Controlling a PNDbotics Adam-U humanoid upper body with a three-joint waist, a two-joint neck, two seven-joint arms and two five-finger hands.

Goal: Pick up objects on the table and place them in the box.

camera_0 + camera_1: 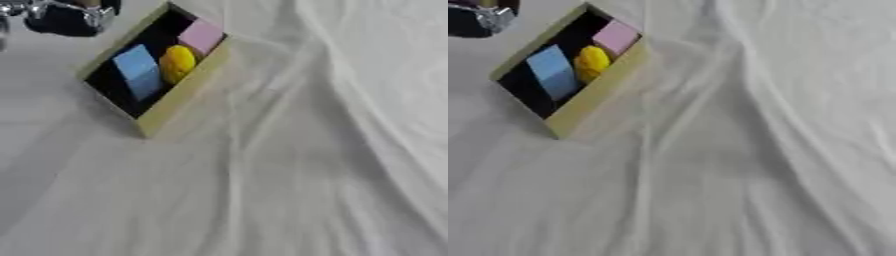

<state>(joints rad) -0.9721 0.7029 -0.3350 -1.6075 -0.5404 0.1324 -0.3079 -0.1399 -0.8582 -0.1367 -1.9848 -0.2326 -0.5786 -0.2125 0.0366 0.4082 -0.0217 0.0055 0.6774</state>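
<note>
Box: I saw the tan-walled box [179, 95] at the far left of the white cloth [297, 175], turned at an angle, its dark inside open to me.
Contents: a blue block [138, 70] lay toward the near left end, a yellow rounded piece [177, 62] in the middle touching it, and a pink block [202, 35] at the far end against the wall. All three sat inside.
Cloth: wrinkled, and I saw no loose object on the part in view.
Left hand: a black and silver hand [66, 15] showed at the far left corner, just beyond the box, with nothing visibly in it; I could not tell how its fingers were set.
Right hand: it appeared in neither view.
Progress: I could not tell whether the packing was done, the left hand being clear of the box at that moment.
</note>
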